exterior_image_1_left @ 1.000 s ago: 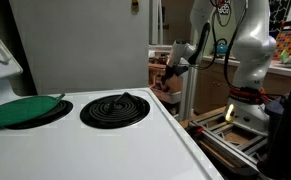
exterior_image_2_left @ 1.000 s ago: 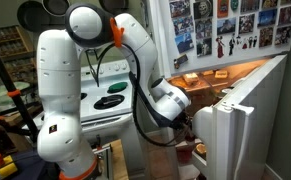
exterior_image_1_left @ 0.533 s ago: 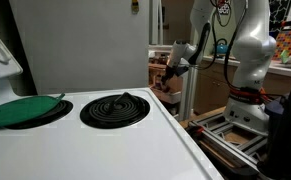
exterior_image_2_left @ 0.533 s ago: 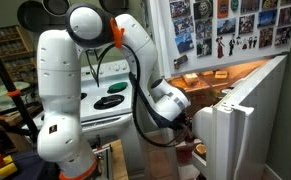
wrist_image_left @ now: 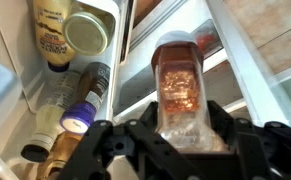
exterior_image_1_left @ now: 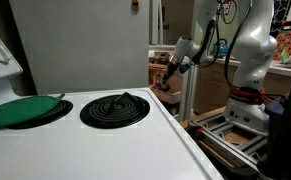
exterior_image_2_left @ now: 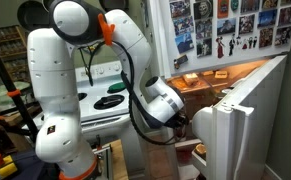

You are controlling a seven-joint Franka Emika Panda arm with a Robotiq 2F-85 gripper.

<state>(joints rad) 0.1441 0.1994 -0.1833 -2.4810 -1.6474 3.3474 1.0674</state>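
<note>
My gripper (wrist_image_left: 183, 125) is shut on a clear plastic container (wrist_image_left: 180, 85) with a whitish lid and reddish-orange contents. The wrist view shows a black finger on each side of its lower part. The container points at the open fridge's shelves (wrist_image_left: 175, 25). In both exterior views the gripper (exterior_image_1_left: 170, 70) (exterior_image_2_left: 185, 120) sits at the fridge opening, beside the white stove. The container shows only as a small reddish shape (exterior_image_1_left: 168, 72) there.
Door shelves at the left hold several bottles (wrist_image_left: 80, 95) and a jar with a cream lid (wrist_image_left: 85, 32). The white stove has a black coil burner (exterior_image_1_left: 115, 108) and a green lid (exterior_image_1_left: 23, 110). The open fridge door (exterior_image_2_left: 235, 130) stands close to the arm.
The arm has shifted a little: its upper links lean over and the wrist has moved slightly up and away from the fridge. The grip on the container is unchanged.
</note>
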